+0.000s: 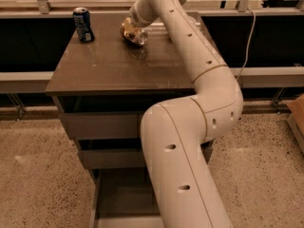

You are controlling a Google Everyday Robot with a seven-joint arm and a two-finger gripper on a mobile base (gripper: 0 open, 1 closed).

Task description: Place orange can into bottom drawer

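Observation:
The orange can, shiny orange-tan and wrinkly, is tilted at the back middle of the brown cabinet top, just above its own reflection. My gripper is at the end of the white arm that reaches up over the cabinet, and it is closed on the can. The bottom drawer is pulled open below the two shut upper drawers. Its tray shows nothing inside, and my arm hides its right part.
A dark blue can stands upright at the back left corner of the top. A pale dish lies behind the arm at the back right. A cable hangs at the right. The floor is speckled.

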